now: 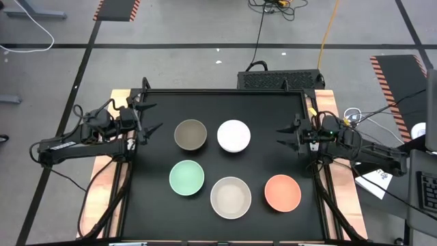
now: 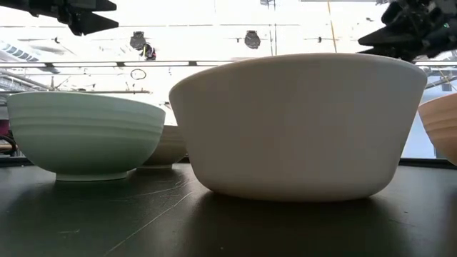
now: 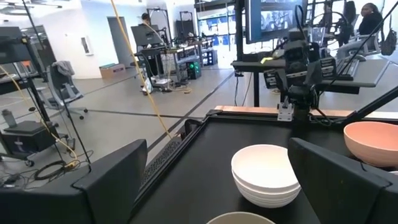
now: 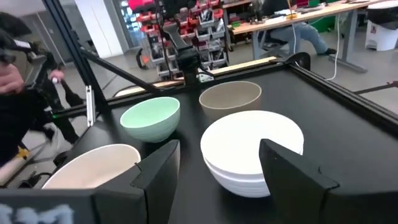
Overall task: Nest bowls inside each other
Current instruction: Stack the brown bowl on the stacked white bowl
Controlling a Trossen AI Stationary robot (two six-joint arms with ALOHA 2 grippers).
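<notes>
High view shows five bowl spots on the black table (image 1: 150, 205): grey-brown bowl (image 1: 190, 134), white bowl (image 1: 233, 135), mint bowl (image 1: 186, 177), cream bowl (image 1: 231, 197), salmon bowl (image 1: 282, 192). Left gripper (image 1: 151, 117) and right gripper (image 1: 283, 134) hover spread, empty.

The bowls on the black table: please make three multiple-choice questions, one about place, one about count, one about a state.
1. Which bowl lies nearest the right gripper?
A. white bowl
B. green bowl
C. grey-brown bowl

2. How many separate bowl spots are on the table?
A. three
B. five
C. seven

3. How do the grippers stand?
A. both open and empty
B. left gripper shut on a bowl
C. right shut on a bowl

Answers:
1. A: the white bowl sits just beside the right gripper.
2. B: the high view shows five spots; the white one is a single bowl.
3. A: both have spread fingers with nothing between.
</notes>
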